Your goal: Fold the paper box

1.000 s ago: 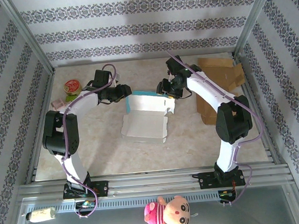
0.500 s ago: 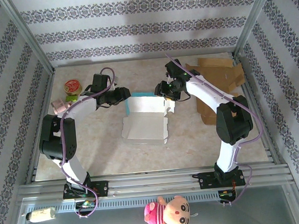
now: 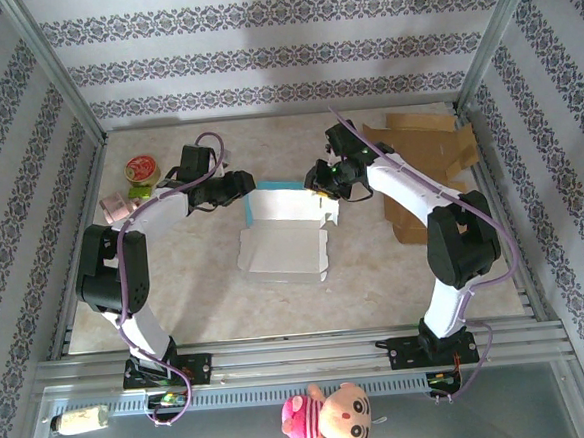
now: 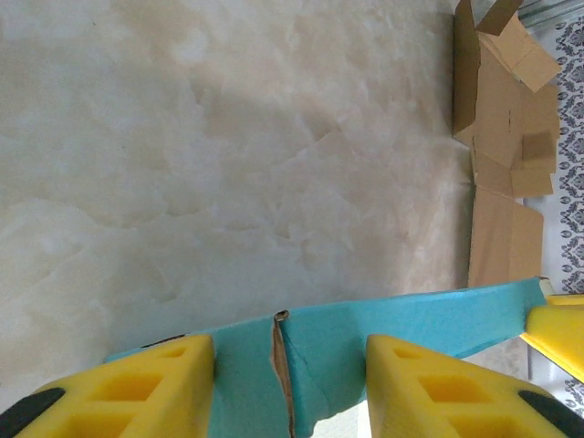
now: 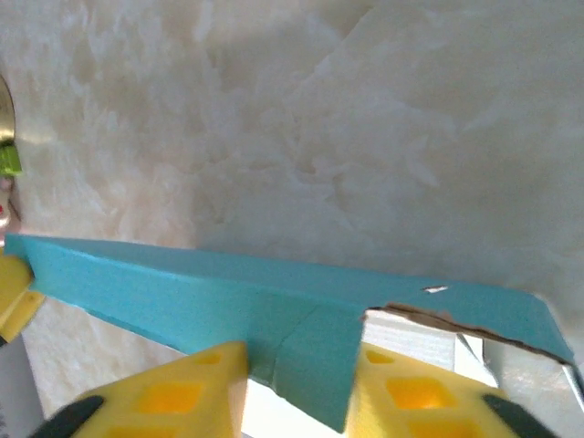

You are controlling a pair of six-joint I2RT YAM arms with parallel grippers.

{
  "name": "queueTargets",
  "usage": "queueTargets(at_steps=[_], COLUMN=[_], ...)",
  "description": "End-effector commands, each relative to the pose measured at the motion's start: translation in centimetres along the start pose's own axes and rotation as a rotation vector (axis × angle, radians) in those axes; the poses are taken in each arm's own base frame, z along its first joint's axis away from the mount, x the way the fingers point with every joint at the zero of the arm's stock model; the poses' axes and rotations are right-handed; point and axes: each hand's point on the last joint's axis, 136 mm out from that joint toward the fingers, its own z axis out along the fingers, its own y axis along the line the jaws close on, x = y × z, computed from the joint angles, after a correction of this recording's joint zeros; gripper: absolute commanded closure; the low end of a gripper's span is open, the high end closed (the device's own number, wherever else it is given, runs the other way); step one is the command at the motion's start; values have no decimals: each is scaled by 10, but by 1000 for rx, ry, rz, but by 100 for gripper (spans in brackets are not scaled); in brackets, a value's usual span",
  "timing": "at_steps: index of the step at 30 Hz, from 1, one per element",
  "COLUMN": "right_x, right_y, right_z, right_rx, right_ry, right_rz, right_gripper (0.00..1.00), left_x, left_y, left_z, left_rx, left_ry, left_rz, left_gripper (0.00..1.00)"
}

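At centre of table, paper box, left gripper part-open against left end of teal rear wall, right gripper at right end, fingers flanking teal flap, hold uncertain

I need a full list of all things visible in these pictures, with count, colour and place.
paper box: one, white inside, teal outside, table centre
opened-out cardboard box: one, brown, far right
round tin: one, green and red, far left
small packet: one, pink, left edge
plush doll: one, pink and tan, before the arm bases
table: one, pale marble
left gripper: one, yellow fingers, box's far left corner
right gripper: one, yellow fingers, box's far right corner
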Motion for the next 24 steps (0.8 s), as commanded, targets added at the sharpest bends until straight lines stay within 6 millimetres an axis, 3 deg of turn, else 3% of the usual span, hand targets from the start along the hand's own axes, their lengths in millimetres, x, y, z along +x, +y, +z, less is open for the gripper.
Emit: queueTargets(at_steps=[1, 6, 10, 13, 15, 19, 24], right_x=[3, 14, 52, 80, 89, 80, 65], right_y=[12, 5, -16, -17, -19, -38, -46], right_z=[-16, -50, -50, -38, -27, -3, 20], right_rx=[-27, 5, 34, 18, 15, 82, 141], right_ry=[-23, -129, -142, -141, -140, -181, -221], right_rz=[-59, -190, -263, -305, -284, -221, -212], right_gripper=[52, 40, 39, 38, 37, 35, 30], left_x=[14, 15, 14, 14, 15, 16, 17], left_y=[-7, -7, -8, -11, -11, -11, -11], left_z=[0, -2, -5, -6, -7, -7, -7], left_rx=[14, 9, 3, 4, 4, 2, 2], left_ry=[30, 26, 18, 12, 13, 15, 17], left_rz=[25, 26, 30, 33, 35, 35, 37], left_gripper=[55, 55, 55, 55, 55, 55, 55])
